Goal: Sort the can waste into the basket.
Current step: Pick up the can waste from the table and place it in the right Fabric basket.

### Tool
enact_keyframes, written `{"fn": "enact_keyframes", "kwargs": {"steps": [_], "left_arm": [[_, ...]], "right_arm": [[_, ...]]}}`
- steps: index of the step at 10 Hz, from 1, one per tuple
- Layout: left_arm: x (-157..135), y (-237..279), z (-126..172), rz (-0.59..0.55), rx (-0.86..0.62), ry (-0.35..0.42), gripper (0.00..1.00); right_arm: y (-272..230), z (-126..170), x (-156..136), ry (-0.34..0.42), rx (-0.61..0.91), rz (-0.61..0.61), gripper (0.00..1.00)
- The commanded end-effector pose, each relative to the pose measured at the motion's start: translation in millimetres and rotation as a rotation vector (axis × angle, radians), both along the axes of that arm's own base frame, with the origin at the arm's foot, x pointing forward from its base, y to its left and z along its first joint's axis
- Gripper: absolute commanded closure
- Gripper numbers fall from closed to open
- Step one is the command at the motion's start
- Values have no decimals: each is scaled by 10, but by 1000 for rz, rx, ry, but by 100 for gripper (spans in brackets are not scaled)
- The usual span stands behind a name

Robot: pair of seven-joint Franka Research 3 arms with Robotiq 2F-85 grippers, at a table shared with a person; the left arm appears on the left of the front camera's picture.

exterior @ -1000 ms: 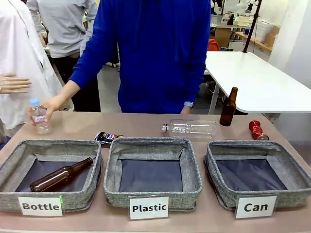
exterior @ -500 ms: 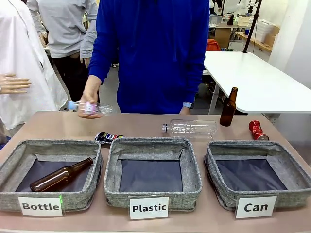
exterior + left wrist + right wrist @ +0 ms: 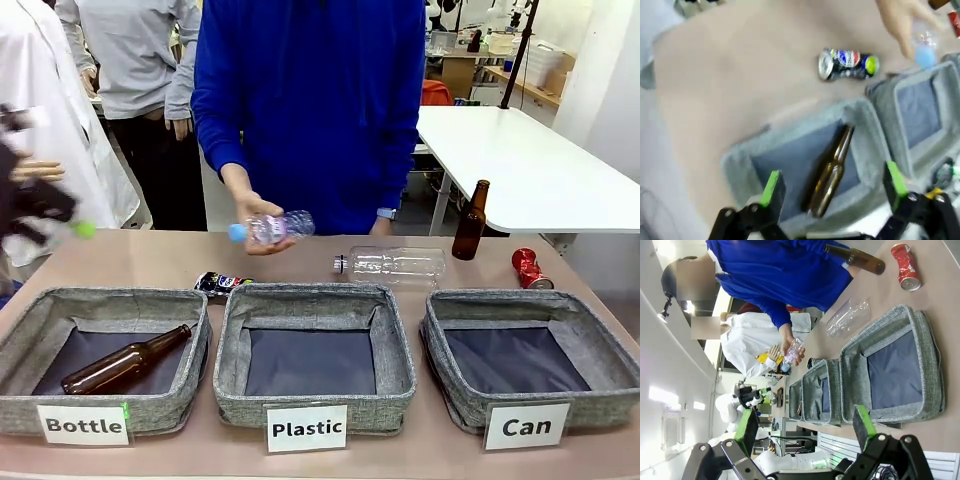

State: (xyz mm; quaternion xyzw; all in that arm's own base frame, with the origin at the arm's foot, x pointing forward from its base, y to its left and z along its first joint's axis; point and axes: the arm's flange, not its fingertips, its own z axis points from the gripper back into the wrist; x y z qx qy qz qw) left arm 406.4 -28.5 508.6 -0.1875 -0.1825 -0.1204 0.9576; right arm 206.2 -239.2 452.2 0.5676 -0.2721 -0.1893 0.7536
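Writing: three white cards stand in front of three grey baskets. The Bottle card [image 3: 87, 425], the Plastic card [image 3: 307, 429] and the Can card [image 3: 525, 427] each say just that word.
Black can [image 3: 222, 283]: it lies on its side on the table [image 3: 150, 260], long way going left to right, just behind the gap between the Bottle basket [image 3: 20, 345] and the Plastic basket [image 3: 228, 340].
Black can up close: the left wrist view shows a round red, white and blue mark and a silver end; its words are too blurry to read.
Red can [image 3: 527, 268]: it lies on its side at a slant, just behind the far right corner of the Can basket [image 3: 600, 350].
Red can from the right wrist: its silver end shows.
Can basket: its dark bottom is bare.
Left gripper [image 3: 834, 182]: wide open, holding nothing, above the Bottle basket with a brown bottle [image 3: 125, 365] inside.
Right gripper [image 3: 806, 426]: wide open, holding nothing, in the air.
Person's hand [image 3: 250, 215]: it holds a small clear bottle [image 3: 275, 228] with a blue cap above the table.
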Motion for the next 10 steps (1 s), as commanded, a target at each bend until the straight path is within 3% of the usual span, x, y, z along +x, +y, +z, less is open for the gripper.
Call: {"fn": "enact_keyframes", "kwargs": {"steps": [1, 2, 4, 5, 6, 8, 10], "left_arm": [[750, -140, 91, 6, 92, 28, 0], [970, -280, 54, -54, 90, 52, 0], [837, -118, 109, -148, 80, 64, 0], [401, 232, 151, -252, 12, 44, 0], [-132, 615, 117, -271, -49, 2, 0], [-885, 1175, -64, -171, -191, -121, 0], [-1134, 1330, -302, -111, -236, -139, 0]], "right_arm": [[-5, 9, 14, -36, 1, -2, 0], [-5, 9, 14, -36, 1, -2, 0], [-5, 9, 14, -36, 1, -2, 0], [-5, 9, 14, -36, 1, -2, 0], [-5, 9, 14, -36, 1, -2, 0], [-5, 9, 14, -36, 1, -2, 0], [-5, 9, 14, -36, 1, -2, 0]]}}
